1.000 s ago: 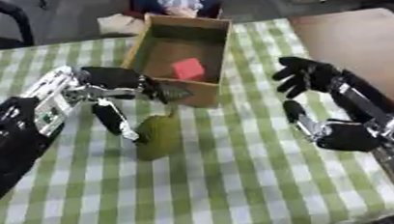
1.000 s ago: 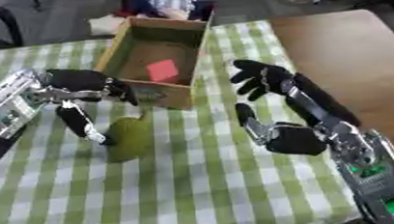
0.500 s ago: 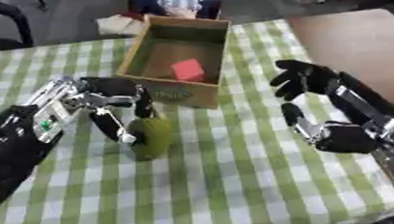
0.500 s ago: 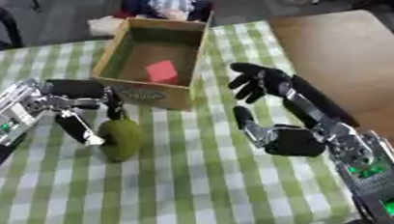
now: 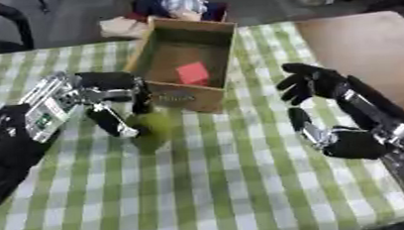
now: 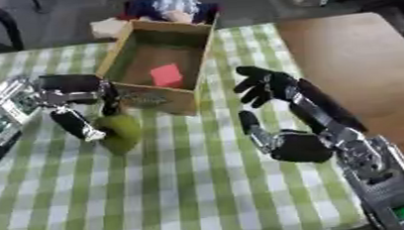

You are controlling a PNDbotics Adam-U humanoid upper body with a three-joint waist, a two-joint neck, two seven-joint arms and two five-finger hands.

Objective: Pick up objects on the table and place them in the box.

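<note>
Gripping 1 green pear: left robot hand.

My left hand is black with silver links. My right hand is black; its silver forearm bears a green mark.

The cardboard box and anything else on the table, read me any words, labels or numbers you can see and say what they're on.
Cardboard box, front wall: a dark printed mark, too blurred to read.
Left robot hand, silver forearm casing: small green and dark markings, too blurred to read.
Red block in the box and green pear-shaped object: no text.
</note>
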